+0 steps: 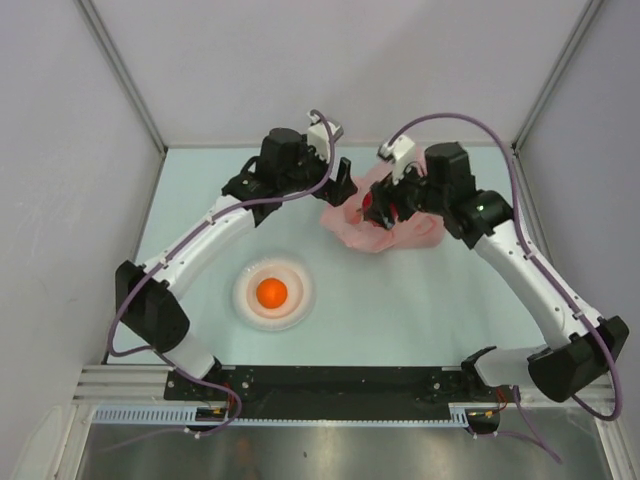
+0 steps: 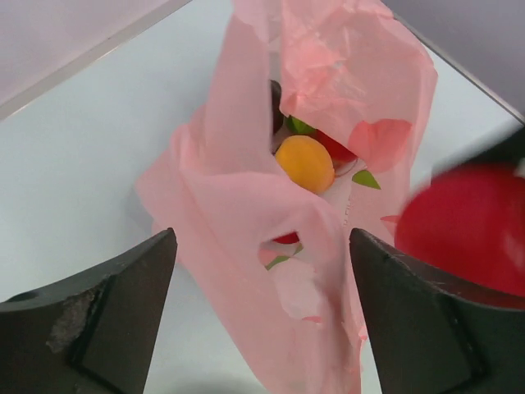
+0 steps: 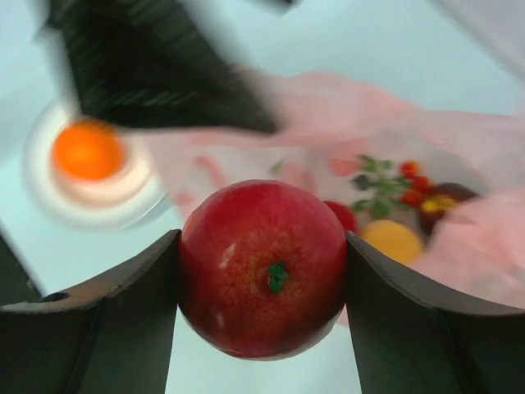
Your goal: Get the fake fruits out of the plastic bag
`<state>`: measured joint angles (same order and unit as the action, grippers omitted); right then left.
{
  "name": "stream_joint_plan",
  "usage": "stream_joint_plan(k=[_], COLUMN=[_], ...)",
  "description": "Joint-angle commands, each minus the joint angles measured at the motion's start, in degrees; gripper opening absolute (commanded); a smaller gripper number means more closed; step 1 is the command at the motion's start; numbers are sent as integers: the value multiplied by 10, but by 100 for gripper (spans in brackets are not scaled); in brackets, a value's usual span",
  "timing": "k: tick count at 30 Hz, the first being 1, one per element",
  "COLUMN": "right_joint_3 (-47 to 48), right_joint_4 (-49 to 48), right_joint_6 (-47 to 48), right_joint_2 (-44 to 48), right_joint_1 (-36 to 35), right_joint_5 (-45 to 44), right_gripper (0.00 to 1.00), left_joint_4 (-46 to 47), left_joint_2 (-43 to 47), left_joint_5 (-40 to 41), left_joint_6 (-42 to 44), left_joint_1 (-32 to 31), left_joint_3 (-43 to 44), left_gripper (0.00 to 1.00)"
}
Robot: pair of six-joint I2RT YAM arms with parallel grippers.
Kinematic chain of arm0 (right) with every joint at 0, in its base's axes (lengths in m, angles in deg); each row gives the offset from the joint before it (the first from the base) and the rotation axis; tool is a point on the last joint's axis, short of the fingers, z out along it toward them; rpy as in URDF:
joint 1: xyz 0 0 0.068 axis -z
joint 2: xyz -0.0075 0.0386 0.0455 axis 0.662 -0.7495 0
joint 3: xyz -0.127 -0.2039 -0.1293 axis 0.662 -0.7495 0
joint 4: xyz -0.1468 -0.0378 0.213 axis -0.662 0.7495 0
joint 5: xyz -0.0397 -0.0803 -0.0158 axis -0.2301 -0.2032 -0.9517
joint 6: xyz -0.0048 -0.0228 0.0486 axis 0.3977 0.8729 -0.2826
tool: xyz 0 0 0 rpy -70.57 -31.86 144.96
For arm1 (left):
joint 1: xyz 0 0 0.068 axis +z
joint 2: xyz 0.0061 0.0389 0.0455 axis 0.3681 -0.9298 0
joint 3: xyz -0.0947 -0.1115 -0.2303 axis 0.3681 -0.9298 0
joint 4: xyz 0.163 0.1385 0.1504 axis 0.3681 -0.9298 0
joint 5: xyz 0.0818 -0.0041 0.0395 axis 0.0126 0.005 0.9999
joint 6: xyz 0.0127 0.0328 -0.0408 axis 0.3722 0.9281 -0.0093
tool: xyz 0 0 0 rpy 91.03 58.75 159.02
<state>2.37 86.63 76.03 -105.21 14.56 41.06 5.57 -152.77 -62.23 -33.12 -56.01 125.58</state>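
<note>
The pink plastic bag (image 1: 388, 232) lies crumpled at the back of the table, its mouth open. My right gripper (image 1: 378, 206) is shut on a red apple (image 3: 262, 267) and holds it just at the bag's mouth; the apple also shows in the left wrist view (image 2: 467, 226). My left gripper (image 1: 341, 186) is open, its jaws standing either side of the bag's handle part (image 2: 246, 213). Inside the bag lie a yellow-orange fruit (image 2: 304, 162), another red fruit (image 2: 335, 148), red berries with green leaves (image 3: 410, 176) and a dark purple fruit (image 3: 443, 205). An orange ball (image 1: 271, 292) sits on the plate.
A round white plate (image 1: 245, 300) stands front left of the bag and holds the orange ball. The table has walls at the left, back and right. Both arm bases are at the near edge.
</note>
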Motion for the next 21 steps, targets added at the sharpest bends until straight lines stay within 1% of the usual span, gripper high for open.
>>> stream_joint_plan(k=[1,2,3,4,5,6,8,10,11,12,14,15,17,21], right_joint_3=[-37,-37,-37,-38,-38,-37,-38,-38,-37,-37,-34,-30,-25,8], right_joint_4=[41,23,13,2,-17,-28,-58,-81,-103,-115,-142,-149,-175,-196], right_joint_6=[52,53,56,68,75,79,83,80,75,69,59,51,45,32], right_joint_2=[-2,-6,-11,-22,-32,-41,-76,-105,-134,-152,-200,-214,-242,-319], right_joint_1=[-101,-123,-167,-186,-208,-235,-259,-286,-291,-296,-300,-299,-290,-274], right_joint_5=[43,40,33,29,24,18,22,10,6,-18,-40,-57,-70,-100], right_gripper=[39,39,39,39,39,39,40,40,40,40,39,39,40,41], left_joint_4=[-6,-15,-23,-32,-32,-31,-36,-42,-42,-41,-35,-32,-28,-17], left_joint_2=[63,79,96,146,172,199,272,308,331,339,350,360,372,402], left_joint_5=[-13,-14,-18,-22,-25,-27,-21,-15,-19,-23,-55,-65,-78,-96], left_joint_6=[-8,-11,-14,-20,-22,-21,-10,1,1,-4,-32,-41,-51,-63], left_joint_1=[29,36,50,59,69,86,101,122,130,156,187,213,232,274], left_joint_3=[8,4,-9,-24,-44,-90,-132,-178,-188,-201,-205,-205,-206,-224], left_gripper=[95,96,97,98,98,99,99,99,98,99,98,98,98,98])
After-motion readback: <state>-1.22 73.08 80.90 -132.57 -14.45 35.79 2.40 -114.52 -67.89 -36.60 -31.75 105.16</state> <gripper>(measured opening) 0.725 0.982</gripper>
